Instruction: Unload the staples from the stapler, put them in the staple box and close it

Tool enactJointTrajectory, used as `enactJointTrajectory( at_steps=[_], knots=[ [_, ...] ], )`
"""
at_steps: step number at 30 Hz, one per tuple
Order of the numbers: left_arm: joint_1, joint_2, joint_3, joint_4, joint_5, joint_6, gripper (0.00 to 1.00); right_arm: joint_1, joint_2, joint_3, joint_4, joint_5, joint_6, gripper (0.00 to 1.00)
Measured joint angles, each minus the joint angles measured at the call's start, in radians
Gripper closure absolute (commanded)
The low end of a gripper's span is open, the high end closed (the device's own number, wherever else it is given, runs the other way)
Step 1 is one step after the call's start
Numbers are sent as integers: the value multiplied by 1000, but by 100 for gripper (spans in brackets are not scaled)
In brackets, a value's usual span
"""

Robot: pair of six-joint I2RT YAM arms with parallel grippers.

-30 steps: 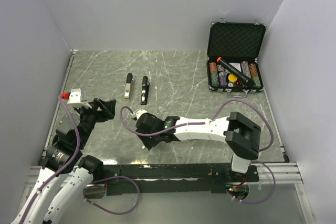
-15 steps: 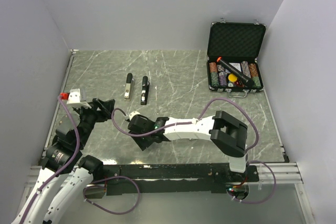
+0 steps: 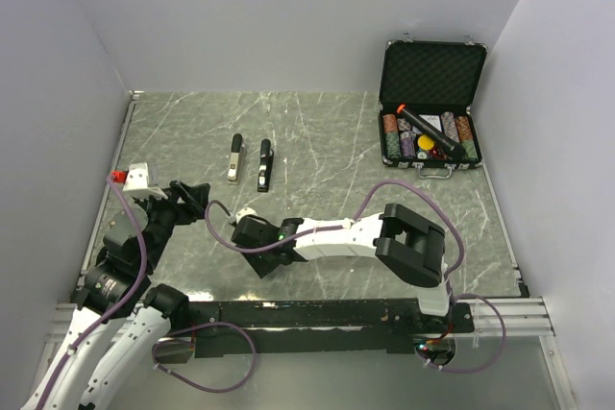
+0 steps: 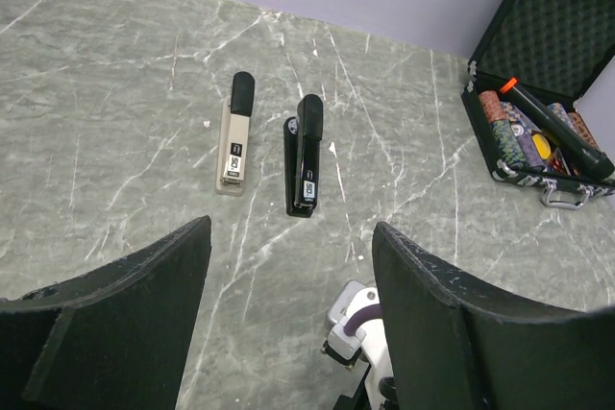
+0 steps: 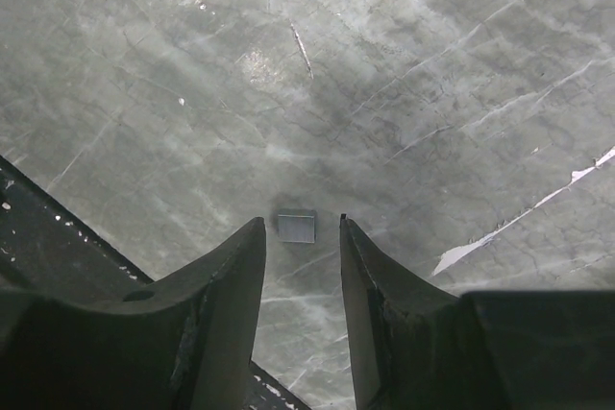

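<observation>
The black stapler (image 3: pixel 264 163) lies on the marble table, also in the left wrist view (image 4: pixel 307 155). A second slim piece, pale with a black end (image 4: pixel 235 134), lies parallel just left of it. A short silvery strip of staples (image 5: pixel 296 227) lies flat on the table. My right gripper (image 5: pixel 302 226) is open, low over the table, with one fingertip on each side of the strip and not touching it. In the top view it (image 3: pixel 258 258) is near the front edge. My left gripper (image 4: pixel 293 228) is open and empty, well short of the stapler.
An open black case (image 3: pixel 430 108) with poker chips and a black tube with an orange end stands at the back right. The small red-and-white piece at the left edge is part of my left arm. The black front rail (image 5: pixel 58 237) is close to my right gripper. Walls enclose the table.
My right arm has swung left and nearer the front edge, bringing its gripper down over the staple strip. The left arm and the stapler have not moved.
</observation>
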Motion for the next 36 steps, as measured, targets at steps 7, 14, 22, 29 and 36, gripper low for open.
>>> enactJointTrajectory(
  at_steps=[7,14,22,29,36],
  knots=[
    [0,-2,0,0,0,0,28,12,8,2,0,19,19,57],
    [0,-2,-1,-3,-6,0,27,27,30,14,-2,45,31,59],
    [0,-2,-2,-3,-7,0,27,32,30,15,-10,74,44,65],
    [0,-2,-2,-3,-7,0,27,36,30,17,-25,100,48,76],
    [0,-2,-2,-3,-7,0,27,37,30,18,-33,114,51,81]
  ],
)
